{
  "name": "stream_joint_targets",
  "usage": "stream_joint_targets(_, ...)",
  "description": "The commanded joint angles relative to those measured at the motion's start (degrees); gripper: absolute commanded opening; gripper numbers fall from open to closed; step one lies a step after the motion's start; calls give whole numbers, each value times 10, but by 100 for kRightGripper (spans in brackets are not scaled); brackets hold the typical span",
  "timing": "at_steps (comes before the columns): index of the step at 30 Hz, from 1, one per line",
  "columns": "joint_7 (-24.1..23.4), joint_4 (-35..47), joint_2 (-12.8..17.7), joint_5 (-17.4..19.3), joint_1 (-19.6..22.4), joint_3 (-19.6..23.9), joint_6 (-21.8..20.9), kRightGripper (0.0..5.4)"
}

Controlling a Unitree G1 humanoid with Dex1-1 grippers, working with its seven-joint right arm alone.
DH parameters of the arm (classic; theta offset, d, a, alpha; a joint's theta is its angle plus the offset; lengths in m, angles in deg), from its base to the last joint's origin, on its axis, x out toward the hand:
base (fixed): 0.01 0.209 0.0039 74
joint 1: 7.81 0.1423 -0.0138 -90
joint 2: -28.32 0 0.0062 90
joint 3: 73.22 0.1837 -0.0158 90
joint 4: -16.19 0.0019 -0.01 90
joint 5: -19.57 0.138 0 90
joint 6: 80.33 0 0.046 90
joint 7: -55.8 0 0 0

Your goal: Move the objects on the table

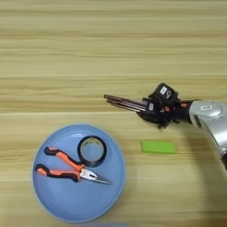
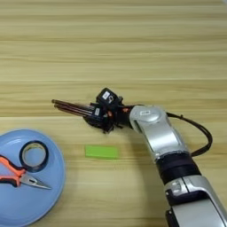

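The right arm (image 2: 162,137) reaches in from the lower right across the pale wooden table (image 1: 111,48), its silver forearm angled up and to the left. At its end the claw (image 1: 153,109) is clenched on a bundle of dark hex keys (image 1: 126,102), whose long rods stick out to the left, roughly level, while a white label shows on the end nearest the wrist. Whether the bundle touches the table or is held just above it cannot be told. Just below the claw, apart from it, a flat green block (image 1: 158,147) lies on the wood. To the left sits a round blue plate (image 1: 66,204), holding 2 things: needle-nose pliers (image 1: 71,170) with orange-and-black handles, tips pointing right, and a roll of black tape (image 1: 92,150) lying flat just above them, near the pliers' upper handle.
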Motion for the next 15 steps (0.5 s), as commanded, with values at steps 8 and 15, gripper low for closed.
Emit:
stream_joint_targets(8, 27, 80, 39, 7, -3, 11, 71, 372)
stream_joint_targets(15, 41, 117, 47, 17, -12, 16, 91, 370)
